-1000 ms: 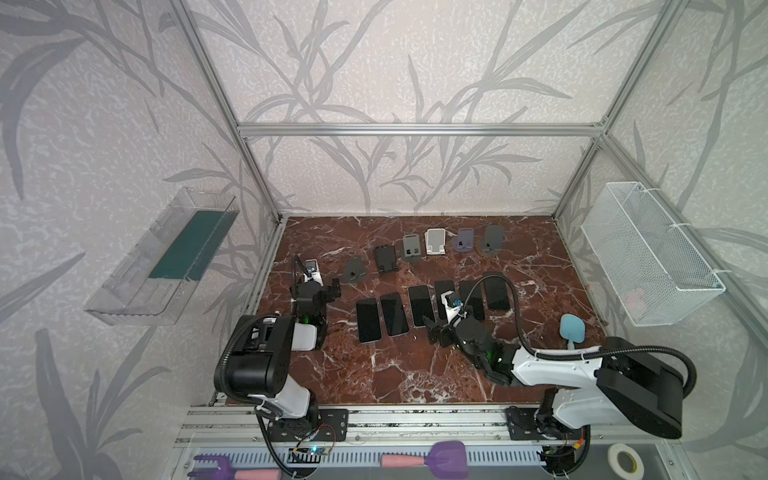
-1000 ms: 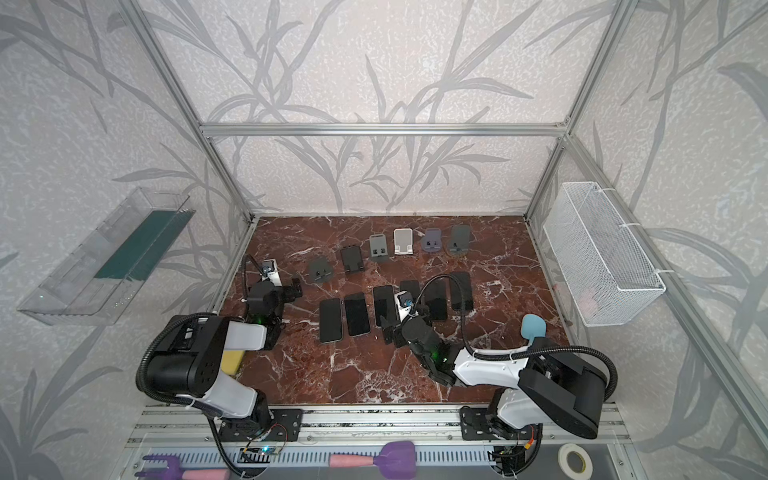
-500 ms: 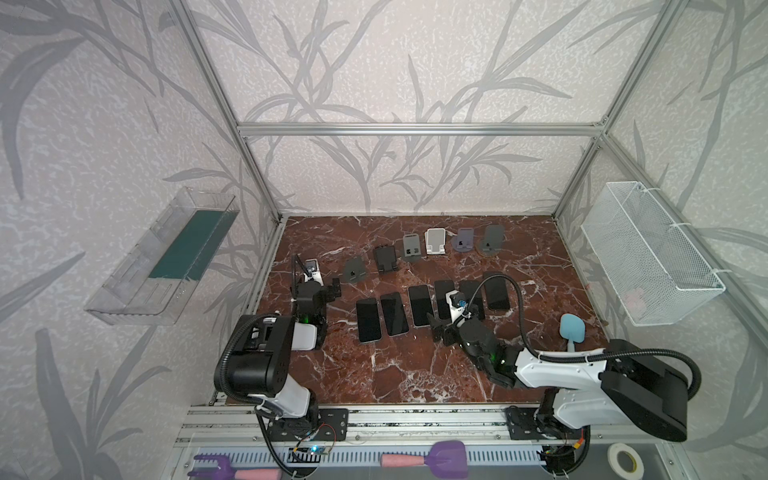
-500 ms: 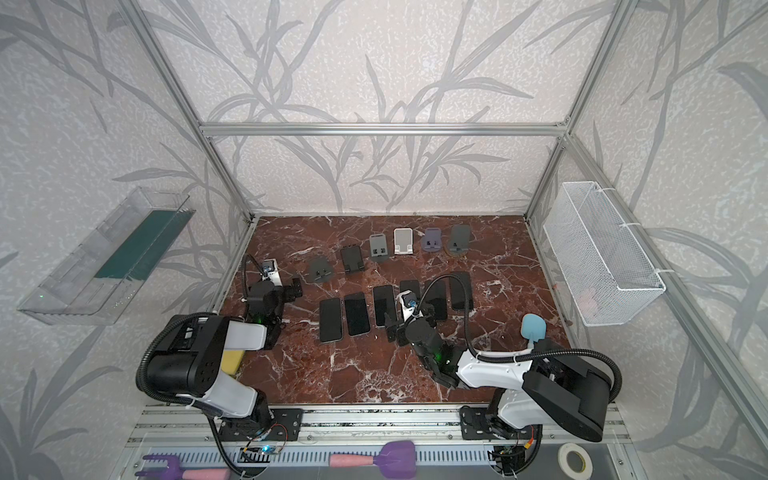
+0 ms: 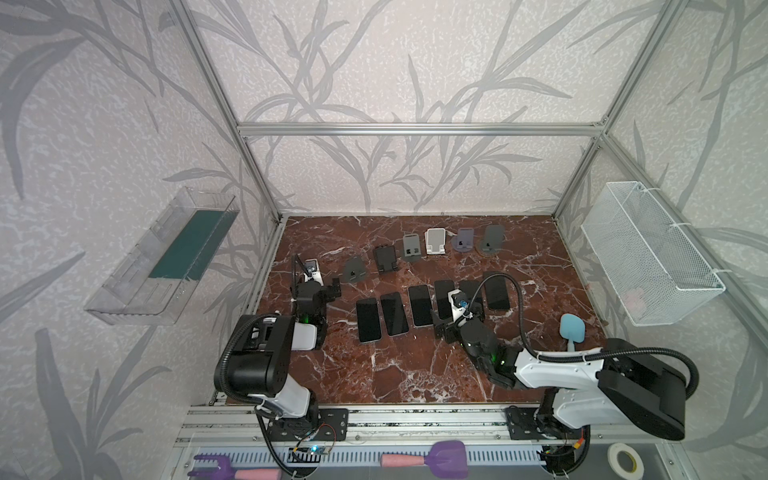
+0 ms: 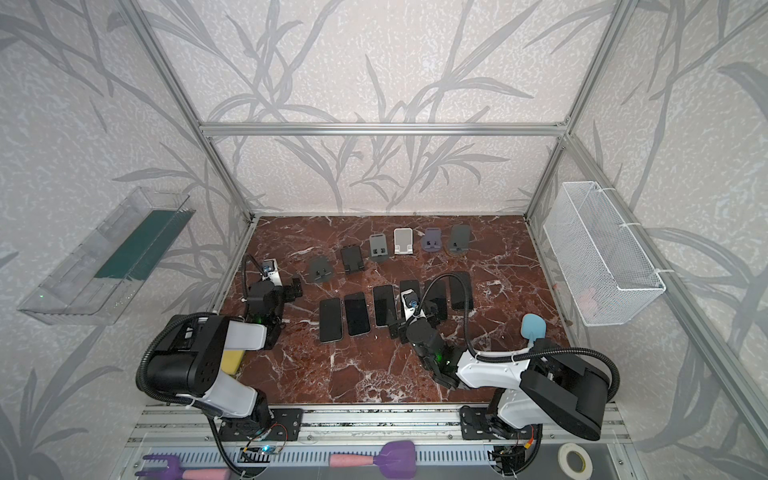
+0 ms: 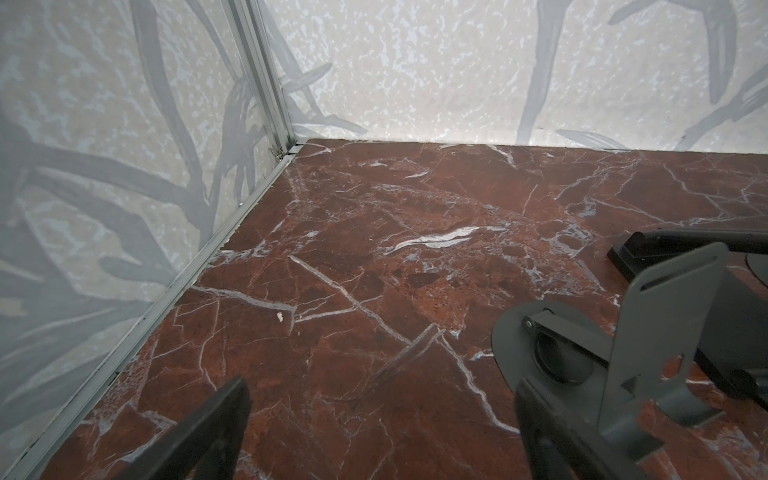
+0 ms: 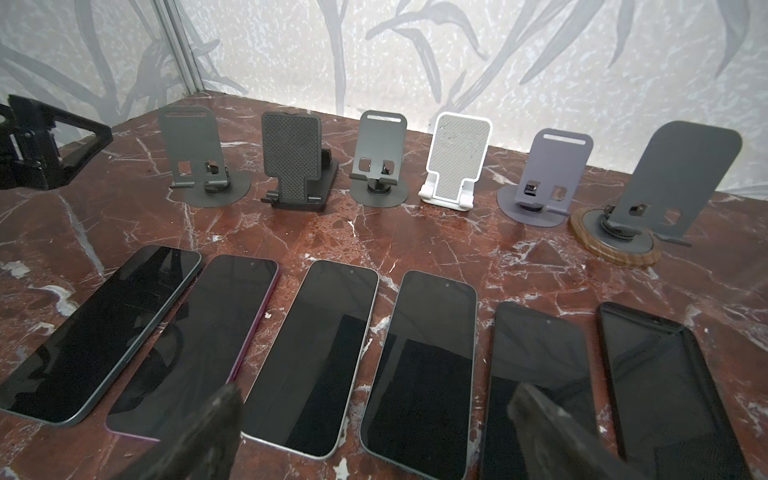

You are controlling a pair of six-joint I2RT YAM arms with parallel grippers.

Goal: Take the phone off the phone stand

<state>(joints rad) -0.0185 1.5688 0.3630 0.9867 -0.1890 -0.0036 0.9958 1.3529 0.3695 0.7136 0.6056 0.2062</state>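
Top view: right gripper (image 5: 457,315) barely shifted since a second ago, jaws spread, empty, above phones (image 5: 419,305) rowed mid-tabletop (image 5: 395,370). Left gripper (image 5: 322,289) unmoved near left edge.
Left wrist: jaws wide apart, nothing between them; grey stand (image 7: 665,332) just beside.
Right wrist: six phones flat, six stands (image 8: 380,160) toward far edge bare. Removal looks finished.

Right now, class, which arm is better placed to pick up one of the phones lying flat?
Right. The right gripper, open, faces the near ends of the phones; the left gripper, also open, sits beside a grey stand, no phone in its wrist view.
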